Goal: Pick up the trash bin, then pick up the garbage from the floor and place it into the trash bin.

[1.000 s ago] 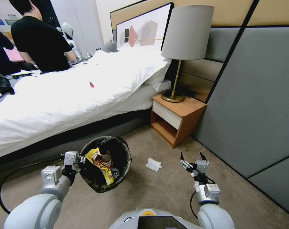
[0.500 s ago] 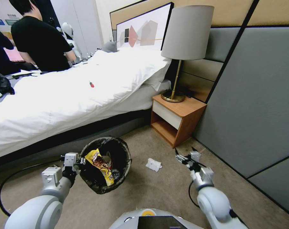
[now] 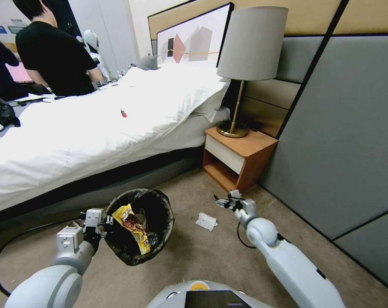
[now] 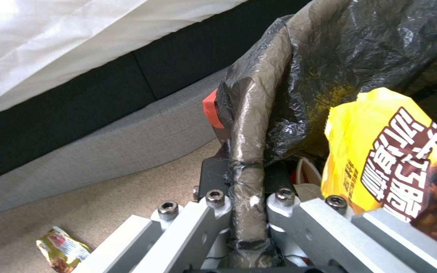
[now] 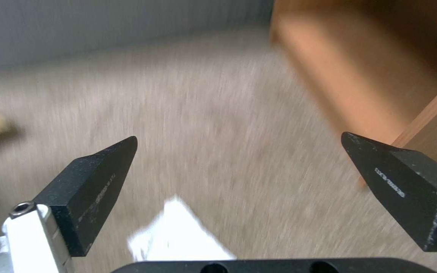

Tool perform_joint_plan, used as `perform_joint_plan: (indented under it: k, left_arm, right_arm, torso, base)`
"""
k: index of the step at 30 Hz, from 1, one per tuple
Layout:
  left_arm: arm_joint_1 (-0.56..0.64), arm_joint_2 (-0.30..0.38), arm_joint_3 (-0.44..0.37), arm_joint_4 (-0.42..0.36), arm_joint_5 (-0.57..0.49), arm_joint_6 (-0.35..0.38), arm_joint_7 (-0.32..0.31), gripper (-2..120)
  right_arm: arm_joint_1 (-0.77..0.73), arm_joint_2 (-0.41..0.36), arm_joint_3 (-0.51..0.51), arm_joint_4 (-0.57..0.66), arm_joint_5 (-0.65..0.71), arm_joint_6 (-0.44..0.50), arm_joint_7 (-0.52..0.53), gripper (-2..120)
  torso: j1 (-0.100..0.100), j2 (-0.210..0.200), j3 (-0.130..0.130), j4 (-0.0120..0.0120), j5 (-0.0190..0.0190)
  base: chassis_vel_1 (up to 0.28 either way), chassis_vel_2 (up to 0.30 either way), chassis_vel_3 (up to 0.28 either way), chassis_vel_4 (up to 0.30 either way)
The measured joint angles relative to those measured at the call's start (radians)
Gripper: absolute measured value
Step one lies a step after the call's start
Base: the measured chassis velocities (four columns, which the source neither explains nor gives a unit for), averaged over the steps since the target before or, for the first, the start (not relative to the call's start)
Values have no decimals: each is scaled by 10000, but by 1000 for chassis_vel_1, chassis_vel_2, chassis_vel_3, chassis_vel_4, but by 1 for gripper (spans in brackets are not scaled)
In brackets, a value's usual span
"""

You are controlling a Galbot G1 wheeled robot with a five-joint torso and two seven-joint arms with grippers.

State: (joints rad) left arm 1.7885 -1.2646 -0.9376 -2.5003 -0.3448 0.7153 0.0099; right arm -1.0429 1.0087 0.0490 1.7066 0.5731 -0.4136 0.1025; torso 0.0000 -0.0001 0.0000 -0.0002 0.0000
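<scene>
While your left gripper (image 3: 101,221) pinches the rim of the small round bin lined with a crinkled black plastic bag (image 3: 165,214), that bin hangs tilted just above the beige carpet (image 3: 202,252), its mouth facing you, close to the long side of the white-sheeted bed (image 3: 74,137). Inside it you have one yellow snack wrapper with brown-outlined white lettering (image 3: 132,222), standing up against the liner, and a few smaller scraps beneath it that cannot be told apart. In the left wrist view, the liner's folded edge (image 4: 246,159) sits clamped between the metal fingers, and one more small yellow wrapper (image 4: 62,248) lies on the carpet beside the bed base. Your right gripper (image 3: 223,202) reaches low over the carpet with its two black fingertips (image 5: 102,178) spread wide. One crumpled white tissue (image 3: 206,221) lies on the carpet just beside it, between bin and wooden nightstand (image 3: 241,160).
</scene>
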Motion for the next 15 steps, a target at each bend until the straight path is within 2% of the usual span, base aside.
perform_joint_plan:
  k: [5, 8, 10, 15]
  left_arm:
    - [45, -60, -47, 0, 2, -1, -23, 1]
    - [157, -99, -145, 0, -2, -5, -23, 1]
    - [167, -107, -159, 0, -2, -7, -24, 1]
    - [230, -262, -229, 1, -1, -16, -24, 1]
  right_arm:
    - [502, 169, -581, -898, 35, 11, -288, 100]
    - [1038, 566, -1171, -1903, 59, 27, -494, 100]
    - [1098, 629, -1240, -2018, 61, 28, -507, 100]
    - [1825, 1264, -2013, -3227, 50, 106, -669, 100]
  torso:
    - [0, 0, 0, 2, 1]
    - [0, 0, 0, 2, 0]
    - [0, 0, 0, 2, 0]
    - [0, 0, 1, 3, 1]
  base:
    - [0, 0, 0, 0]
    - [0, 0, 0, 0]
    - [0, 0, 0, 0]
    - [0, 0, 0, 0]
